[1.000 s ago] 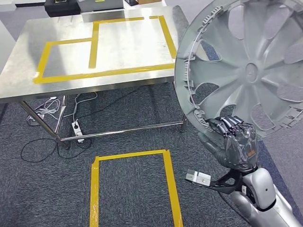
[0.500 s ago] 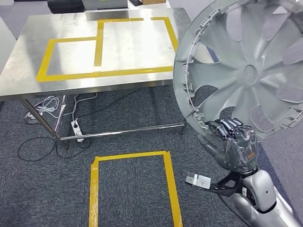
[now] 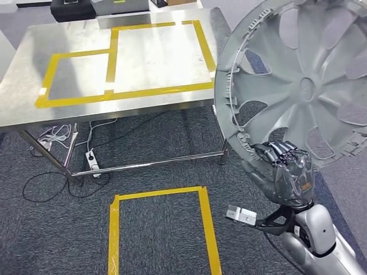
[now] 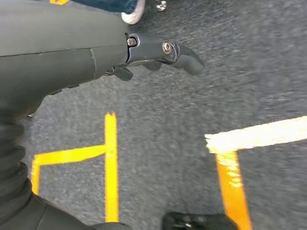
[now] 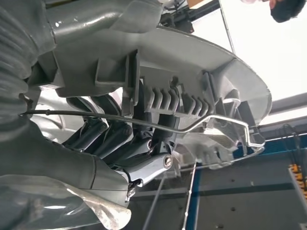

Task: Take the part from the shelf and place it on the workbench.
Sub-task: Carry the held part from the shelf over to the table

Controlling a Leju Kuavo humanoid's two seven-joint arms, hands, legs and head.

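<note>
The part is a large silver wheel cover point(image 3: 299, 80) with spokes and a clipped rim, held upright at the right of the head view. My right hand point(image 3: 283, 172) grips its lower rim from below, fingers curled over the edge. The right wrist view shows the fingers point(image 5: 108, 139) wrapped behind the cover's rim point(image 5: 203, 105) and its wire ring. The steel workbench point(image 3: 26, 109) with yellow tape rectangles stands ahead and to the left of the cover. My left hand point(image 4: 159, 52) hangs over the carpet with its fingers extended and nothing in them.
A yellow tape rectangle point(image 3: 160, 195) marks the grey carpet in front of the bench. Cables and a power strip point(image 3: 92, 160) lie under the bench. Dark boxes point(image 3: 71, 8) sit beyond its far edge. A person's shoe point(image 4: 133, 10) is near my left hand.
The whole view has shifted a little, so the camera moved. The wheel cover stays in my right hand's grip with no visible change in hold.
</note>
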